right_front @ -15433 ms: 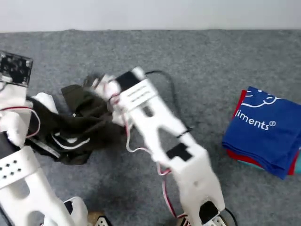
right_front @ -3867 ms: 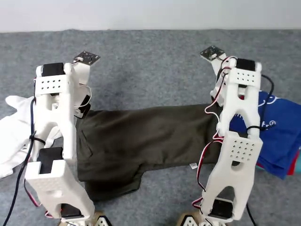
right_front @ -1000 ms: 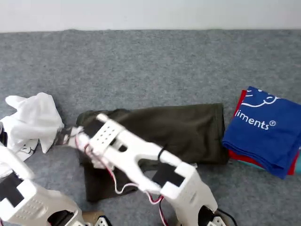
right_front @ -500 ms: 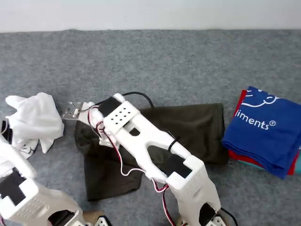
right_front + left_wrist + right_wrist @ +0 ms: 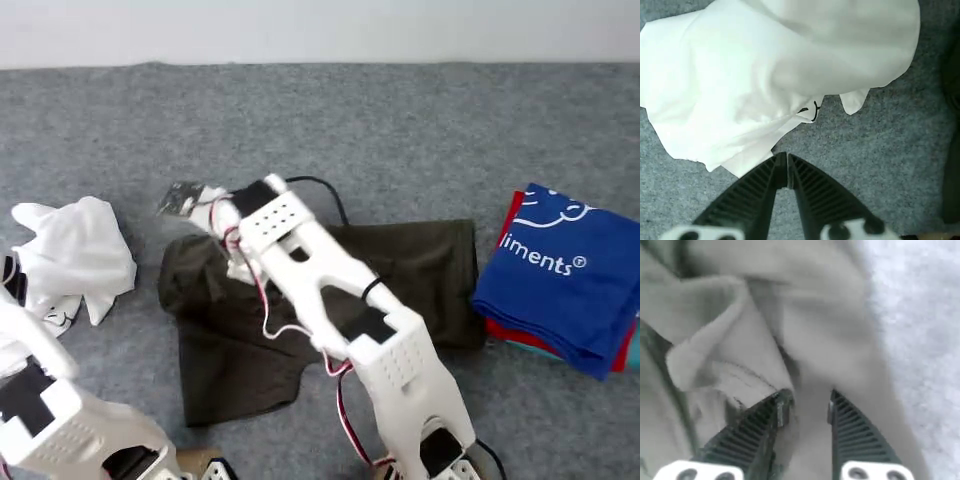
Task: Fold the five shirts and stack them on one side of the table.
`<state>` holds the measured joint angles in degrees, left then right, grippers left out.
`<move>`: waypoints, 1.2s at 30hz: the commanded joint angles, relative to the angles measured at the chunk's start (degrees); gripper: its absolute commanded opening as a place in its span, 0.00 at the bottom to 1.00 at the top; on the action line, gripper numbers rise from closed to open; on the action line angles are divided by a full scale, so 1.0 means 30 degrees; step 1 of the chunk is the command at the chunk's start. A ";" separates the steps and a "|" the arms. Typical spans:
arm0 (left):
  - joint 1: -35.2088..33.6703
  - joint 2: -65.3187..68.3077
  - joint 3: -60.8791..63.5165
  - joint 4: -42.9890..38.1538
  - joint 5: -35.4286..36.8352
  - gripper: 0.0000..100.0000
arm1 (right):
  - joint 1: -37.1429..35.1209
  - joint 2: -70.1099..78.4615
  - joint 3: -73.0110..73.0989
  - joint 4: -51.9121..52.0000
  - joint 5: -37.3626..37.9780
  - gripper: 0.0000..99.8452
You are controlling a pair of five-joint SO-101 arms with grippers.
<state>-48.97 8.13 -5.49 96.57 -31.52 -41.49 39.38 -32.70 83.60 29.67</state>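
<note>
Just ahead of the left pincer (image 5: pixel 786 170) lies the white shirt (image 5: pixel 780 65). It is crumpled, a soft, smooth knit in rounded heaps, with a small dark printed mark (image 5: pixel 810 107) near one hanging corner, too small to read. Left pincer: clenched, black ribbed jaws pressed together, nothing between them, tips just short of the shirt's edge and over bare worktop (image 5: pixel 400 130). Worktop surface: grey, napped, carpet-like.

Beyond the white shirt, away from the left pincer, is the olive shirt (image 5: pixel 410 270). It is spread mostly flat, a matte dull green, rumpled and bunched at the end where the right arm (image 5: pixel 320 290) reaches in. Right pincer (image 5: pixel 807 402): released, jaws parted, directly over that bunched end. A soft rolled fold of olive cloth (image 5: pixel 715 345) lies just beyond one jaw tip, and more cloth fills the gap between the jaws. Cannot tell whether the tips touch the cloth.

Far side of the olive shirt from the right pincer: folded stack. Blue shirt (image 5: pixel 560 280) on top, flat and squared, with white lettering and line art. Red shirt (image 5: pixel 497 328) edge shows under it, and a teal layer (image 5: pixel 530 347) at the bottom.
</note>
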 commanded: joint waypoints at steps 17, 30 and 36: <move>0.0147 -0.0147 -0.0161 -0.0352 0.0205 0.01 | -0.4821 0.0366 -0.6769 0.6374 -0.1201 0.01; 0.0147 -0.0147 -0.0161 -0.0352 0.0293 0.01 | 0.0542 0.3795 -0.9172 0.2037 0.3341 0.01; 0.0147 -0.0147 -0.0161 -0.0410 0.0293 0.01 | 0.0190 0.3853 -1.0989 0.3004 0.3634 0.01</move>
<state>-48.97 8.13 -5.49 96.57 -31.25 -40.00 51.87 -62.33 91.08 39.96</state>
